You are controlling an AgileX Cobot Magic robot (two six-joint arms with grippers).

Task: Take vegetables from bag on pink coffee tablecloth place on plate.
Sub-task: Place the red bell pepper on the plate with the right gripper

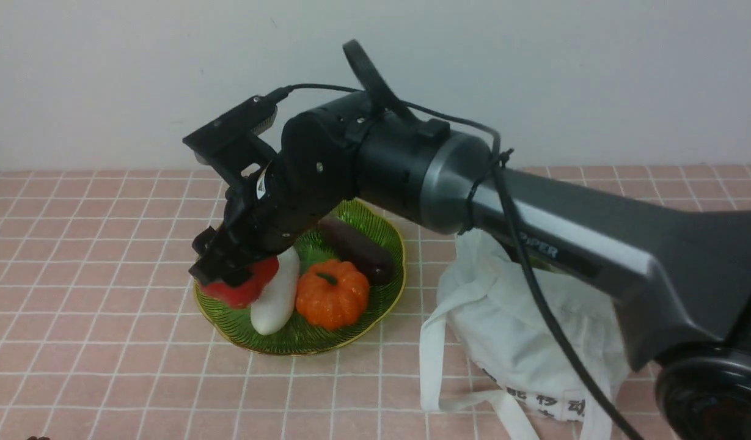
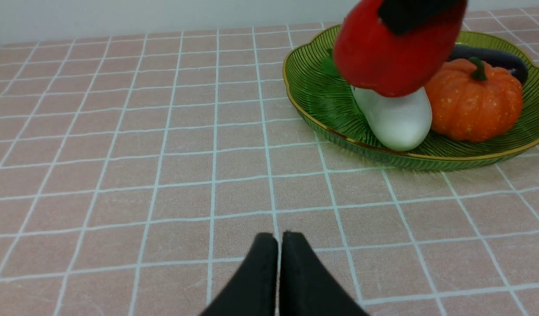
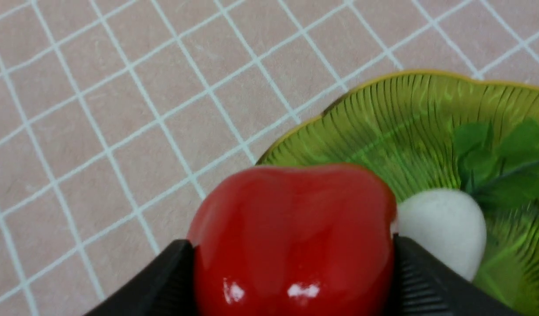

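A glossy red bell pepper (image 1: 241,290) (image 2: 383,57) hangs over the left edge of the green plate (image 1: 302,349) (image 2: 304,87), with my right gripper (image 1: 228,278) (image 3: 291,245) shut on it, one black finger on each side. It hangs just above a white vegetable (image 1: 277,299) (image 3: 444,224) lying on the plate. An orange pumpkin (image 1: 331,293) and a dark eggplant (image 1: 357,247) lie there too. The white bag (image 1: 534,318) slumps on the pink coffee tablecloth (image 1: 106,244) right of the plate. My left gripper (image 2: 278,239) is shut and empty, low over the cloth, left of the plate.
My right arm (image 1: 534,226) reaches across from the right, above the bag, and hides its opening. The bag's straps (image 1: 433,360) trail on the cloth in front of it. A pale wall (image 1: 167,61) closes off the back of the table.
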